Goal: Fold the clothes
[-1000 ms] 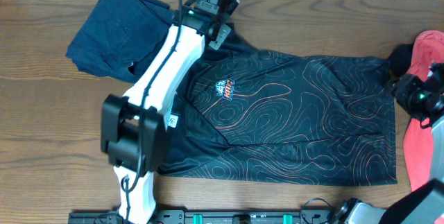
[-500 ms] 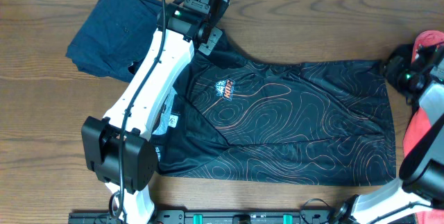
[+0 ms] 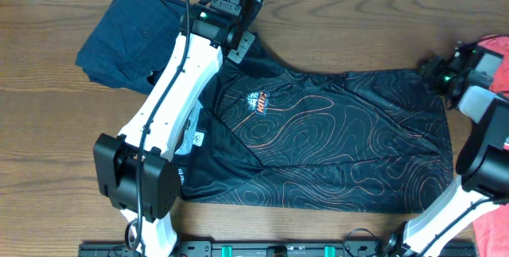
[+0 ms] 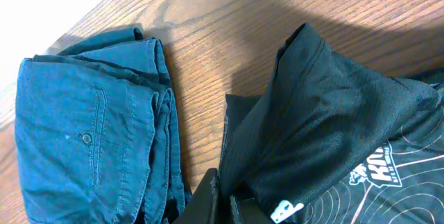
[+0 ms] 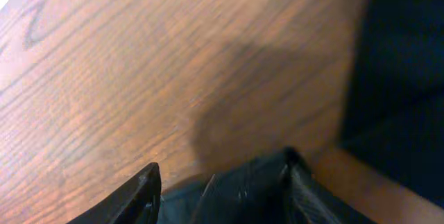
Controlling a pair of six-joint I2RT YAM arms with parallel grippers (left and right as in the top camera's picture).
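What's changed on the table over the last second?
The right gripper moved along the jersey's right edge toward the far side of the table, black cloth between its jaws. The left gripper shifted slightly left early on, then held. The navy garment and most of the jersey stayed put.

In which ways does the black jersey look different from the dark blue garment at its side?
The jersey lies mostly spread out, while the blue garment is folded into a compact stack. The jersey is black with thin orange contour lines and a logo; the blue garment is plain, with a buttoned pocket. The jersey covers far more surface than the blue garment. Both rest on the wooden table.
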